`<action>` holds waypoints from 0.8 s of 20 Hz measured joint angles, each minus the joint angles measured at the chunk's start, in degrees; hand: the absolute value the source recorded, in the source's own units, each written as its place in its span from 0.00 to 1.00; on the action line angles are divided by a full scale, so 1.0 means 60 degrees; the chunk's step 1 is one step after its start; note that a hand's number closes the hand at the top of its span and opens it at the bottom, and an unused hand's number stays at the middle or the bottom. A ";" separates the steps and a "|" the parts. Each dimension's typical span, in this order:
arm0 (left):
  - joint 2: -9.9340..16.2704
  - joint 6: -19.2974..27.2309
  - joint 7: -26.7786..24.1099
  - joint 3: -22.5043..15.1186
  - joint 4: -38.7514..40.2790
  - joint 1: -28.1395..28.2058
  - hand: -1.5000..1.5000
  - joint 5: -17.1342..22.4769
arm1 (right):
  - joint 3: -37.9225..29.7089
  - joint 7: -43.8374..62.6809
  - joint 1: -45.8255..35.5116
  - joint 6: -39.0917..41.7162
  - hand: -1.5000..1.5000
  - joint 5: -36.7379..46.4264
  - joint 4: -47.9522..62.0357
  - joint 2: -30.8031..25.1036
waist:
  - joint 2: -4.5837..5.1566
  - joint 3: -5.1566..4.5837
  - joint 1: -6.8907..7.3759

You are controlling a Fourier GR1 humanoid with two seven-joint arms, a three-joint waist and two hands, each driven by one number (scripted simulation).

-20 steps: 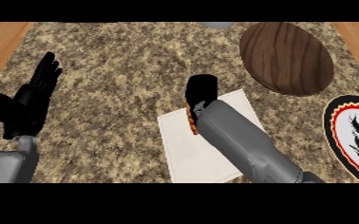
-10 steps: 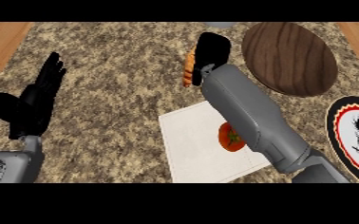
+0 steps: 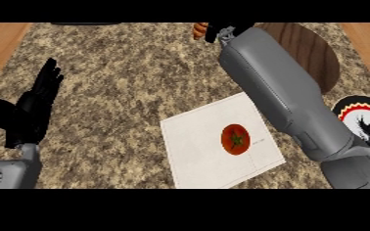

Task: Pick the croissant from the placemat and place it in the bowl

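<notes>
Speckled stone bench (image 3: 123, 73) is carrying your white placemat (image 3: 209, 147), its tomato print (image 3: 236, 139) lying uncovered. Your right hand (image 3: 215, 30) is curling round the croissant (image 3: 199, 30) at the far edge, just beside the wooden bowl (image 3: 314, 54). Your left hand (image 3: 34, 105) is resting at the left, fingers straight.

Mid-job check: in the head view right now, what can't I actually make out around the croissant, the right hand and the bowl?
- Croissant: only an orange end shows; the right hand covers the rest.
- Right hand: mostly cut off by the view's top edge and hidden behind its own forearm, so how it holds the croissant can't be seen.
- Bowl: its left part is hidden by the forearm; the inside is unclear.
- Dark thing at the top edge, left: cut off, unidentifiable.
</notes>
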 measured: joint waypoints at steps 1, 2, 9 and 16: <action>-0.0007 -0.0011 -0.0034 0.0036 0.0062 -0.0041 0.50 -0.0011 | -0.0075 0.0030 0.0089 -0.0040 1.00 0.0114 -0.0169 -0.0114 | 0.0000 -0.0001 -0.0020; -0.0008 -0.0028 -0.0043 0.0052 0.0063 -0.0062 0.50 -0.0030 | -0.0220 0.0014 0.0105 -0.0085 1.00 0.0178 -0.0239 -0.0250 | 0.0010 0.0000 -0.0013; -0.0125 -0.0170 0.0027 0.0120 0.0019 -0.0183 0.50 -0.0080 | -0.1266 -0.0349 0.0750 -0.0499 1.00 0.0252 -0.0758 -0.0931 | 0.0044 0.0002 0.0018; -0.0321 -0.0234 -0.0155 0.0140 -0.0020 -0.0033 0.50 -0.0253 | -0.2554 -0.2085 0.1350 -0.1508 1.00 -0.0290 0.0169 -0.1657 | 0.0099 0.0005 0.0136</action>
